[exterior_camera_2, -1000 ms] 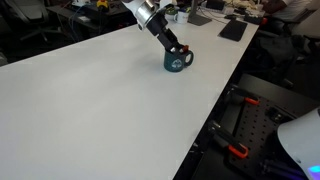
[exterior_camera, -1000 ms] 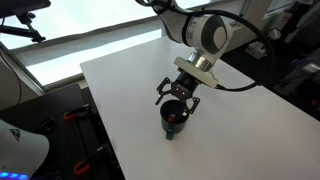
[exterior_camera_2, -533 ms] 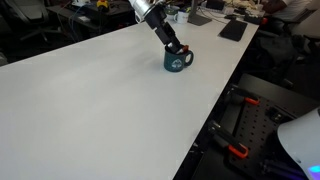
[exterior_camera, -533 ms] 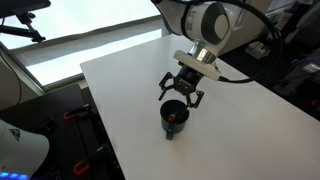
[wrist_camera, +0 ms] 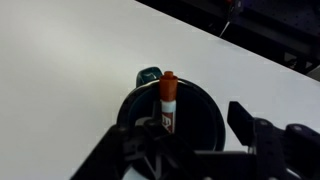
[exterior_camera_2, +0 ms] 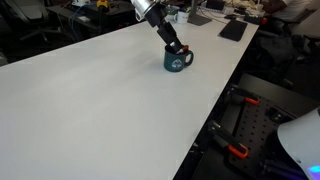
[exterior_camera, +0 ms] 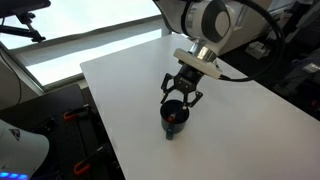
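White table (exterior_camera: pixel 120 90) bears a dark mug (exterior_camera: pixel 174 121) holding a marker (wrist_camera: pixel 168 100); the gripper (exterior_camera: pixel 180 98) hovers above, jaws apart, so the marker looks released and a straight lift clear likely comes next.

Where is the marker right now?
In the wrist view the marker stands inside the dark mug, red cap up, directly beneath the open gripper, on the white table.

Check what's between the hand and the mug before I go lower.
Only the orange-capped marker, standing in the mug cap up, as the wrist view shows. In an exterior view the open hand hangs just above the mug, nothing else between.
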You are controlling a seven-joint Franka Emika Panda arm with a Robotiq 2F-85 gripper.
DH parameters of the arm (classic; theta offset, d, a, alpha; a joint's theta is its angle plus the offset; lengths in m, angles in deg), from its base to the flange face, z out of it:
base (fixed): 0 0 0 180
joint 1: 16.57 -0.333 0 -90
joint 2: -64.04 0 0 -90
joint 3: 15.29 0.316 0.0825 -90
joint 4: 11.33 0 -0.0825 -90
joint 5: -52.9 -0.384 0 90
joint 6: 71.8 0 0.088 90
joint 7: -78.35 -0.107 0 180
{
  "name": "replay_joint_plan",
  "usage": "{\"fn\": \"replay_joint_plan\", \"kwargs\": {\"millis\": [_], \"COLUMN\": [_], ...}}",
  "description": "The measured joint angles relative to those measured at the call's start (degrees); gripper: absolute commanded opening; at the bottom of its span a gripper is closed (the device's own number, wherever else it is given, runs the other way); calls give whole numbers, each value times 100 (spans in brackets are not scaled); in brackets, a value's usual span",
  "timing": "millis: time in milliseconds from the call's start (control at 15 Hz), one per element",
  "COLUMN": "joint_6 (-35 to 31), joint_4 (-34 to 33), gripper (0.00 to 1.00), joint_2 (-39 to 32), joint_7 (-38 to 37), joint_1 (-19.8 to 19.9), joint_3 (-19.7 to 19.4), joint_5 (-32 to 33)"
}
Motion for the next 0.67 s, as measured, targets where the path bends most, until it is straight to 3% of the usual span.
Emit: {"fn": "replay_joint_plan", "kwargs": {"millis": [67,200,533,667], "joint_6": [0,0,0,0], "joint_4": [2,9,28,32], "gripper": [49,47,72,72], "joint_2": [0,-2,-50,-81], "joint_7": [0,0,1,5], "joint_1": [0,1,2,3], "joint_3": [0,0,0,0], "joint_5": [0,0,0,0]}}
